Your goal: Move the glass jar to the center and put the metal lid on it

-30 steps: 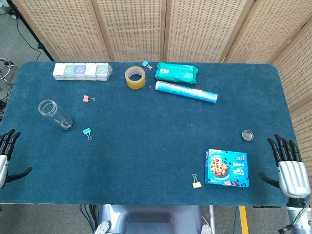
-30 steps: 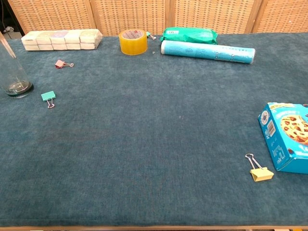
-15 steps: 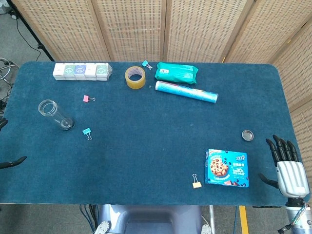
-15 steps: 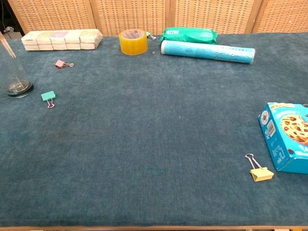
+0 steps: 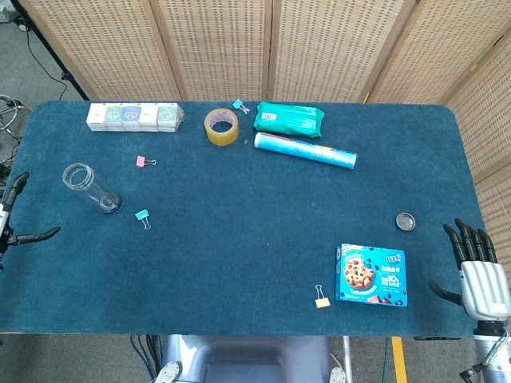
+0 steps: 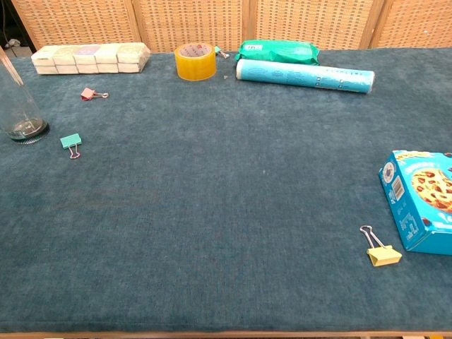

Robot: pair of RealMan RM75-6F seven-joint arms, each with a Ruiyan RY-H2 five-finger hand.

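our right hand [image 5: 479, 271] rests open, fingers spread, at the table's [image 5: 239, 239] four o'clock edge; our left hand [image 5: 14, 215], only partly seen at nine o'clock, is spread and holds nothing. we see the glass jar [image 5: 92, 187] upright at nine o'clock, the metal lid [image 5: 406, 221] lying at three o'clock, well apart.

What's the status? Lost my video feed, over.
Both hands open, left hand and right hand at table edges. Glass jar upright far left, metal lid far right, untouched. Center clear.
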